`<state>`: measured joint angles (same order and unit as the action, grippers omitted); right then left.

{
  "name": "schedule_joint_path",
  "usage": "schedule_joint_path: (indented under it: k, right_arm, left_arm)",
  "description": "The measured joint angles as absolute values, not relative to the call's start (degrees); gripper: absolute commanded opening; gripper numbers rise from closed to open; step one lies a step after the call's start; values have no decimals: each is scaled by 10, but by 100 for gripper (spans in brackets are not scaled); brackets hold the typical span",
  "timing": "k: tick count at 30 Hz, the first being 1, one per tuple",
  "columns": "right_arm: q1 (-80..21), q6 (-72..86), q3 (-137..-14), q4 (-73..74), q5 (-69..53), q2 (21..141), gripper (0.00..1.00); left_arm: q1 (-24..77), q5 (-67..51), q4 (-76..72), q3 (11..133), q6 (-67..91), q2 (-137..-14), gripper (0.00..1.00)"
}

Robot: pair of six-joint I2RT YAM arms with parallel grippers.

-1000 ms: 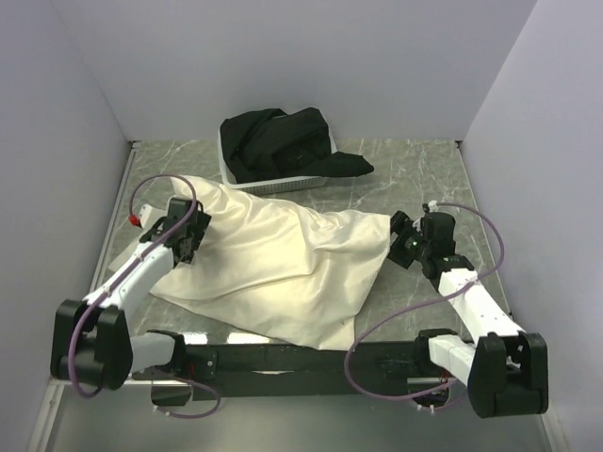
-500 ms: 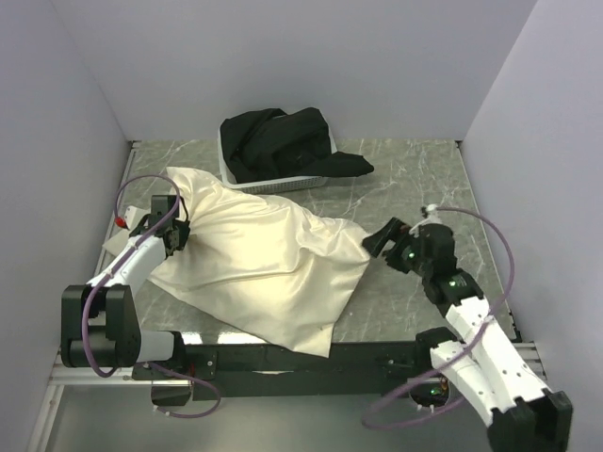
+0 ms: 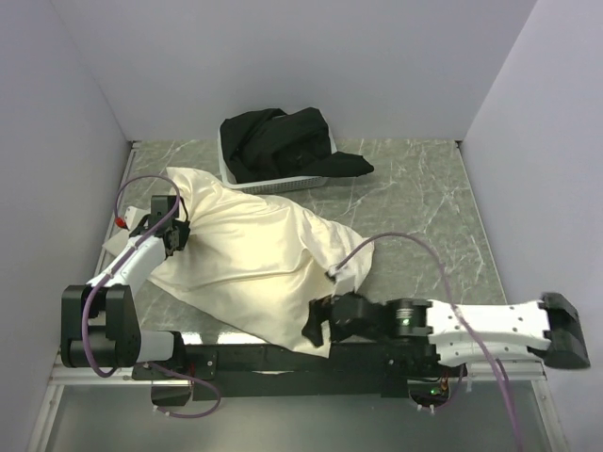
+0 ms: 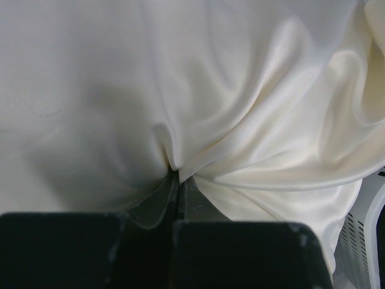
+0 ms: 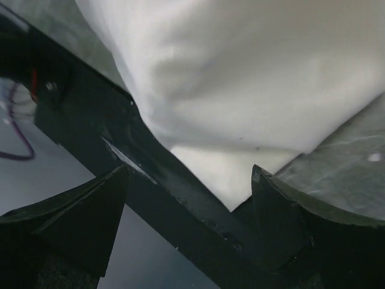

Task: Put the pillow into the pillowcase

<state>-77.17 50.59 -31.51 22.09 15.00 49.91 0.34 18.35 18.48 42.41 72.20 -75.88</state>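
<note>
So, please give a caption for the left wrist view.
Left gripper shut, pinching a fold of the cream pillowcase.

The left arm (image 3: 127, 268) and right arm (image 3: 480, 325) have white shells, black joints and purple cables (image 3: 415, 240); the right gripper (image 3: 318, 330) is black.

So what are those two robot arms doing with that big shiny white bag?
They are working on the pillowcase, which lies puffed up on the table. The left end effector is shut, pinching a fold of the fabric at the pillowcase's left edge. The right end effector is open at the near corner of the pillowcase, not gripping it. The pillow itself cannot be seen; it may be inside.
</note>
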Motion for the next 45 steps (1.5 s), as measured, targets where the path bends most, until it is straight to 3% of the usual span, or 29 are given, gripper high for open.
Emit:
schedule_joint_path:
  k: [7,12,15,17,18,19,21,22,26,31,36,39,40,41,42,43,45]
  right_arm:
    - [-923,550,-469,281,263,753,97]
    - [-931,561,-498,279,288,843,97]
    - [-913,558,-500,272,292,890,91]
    - [-902,552,-500,261,293,914,73]
    - [-897,546,-500,252,293,924,57]
    - [-893,541,-500,244,293,933,26]
    - [-887,535,-503,231,296,944,3]
    - [-885,536,-503,229,296,944,0]
    - [-887,569,-466,239,300,892,0]
    - [-905,641,-315,303,296,569,0]
    - [-923,695,-217,309,272,399,0]
    - [-954,714,-175,273,249,410,0]
    - [-967,722,-171,272,239,429,0]
    - [-981,727,-171,271,231,456,0]
    - [-991,731,-171,270,225,477,22]
    - [-1000,742,-175,267,228,502,35]
    - [-1005,740,-201,270,223,536,61]
  left_arm:
    - [3,187,205,436,722,-759,1]
    - [4,190,221,445,720,-756,1]
    - [4,192,229,449,720,-750,1]
    - [4,192,234,450,719,-747,1]
    - [4,193,234,450,718,-747,1]
    - [4,193,235,451,717,-747,1]
    - [4,194,239,454,716,-747,1]
    - [4,195,244,457,715,-747,1]
    - [4,206,269,482,707,-747,1]
    - [5,213,303,526,694,-750,1]
    - [13,190,328,527,686,-756,4]
    - [14,177,329,518,679,-748,44]
    - [14,184,326,515,673,-743,66]
    - [10,191,320,515,669,-739,75]
    - [8,195,315,515,659,-735,83]
    - [5,200,310,516,654,-730,90]
    - [3,211,310,522,646,-727,93]
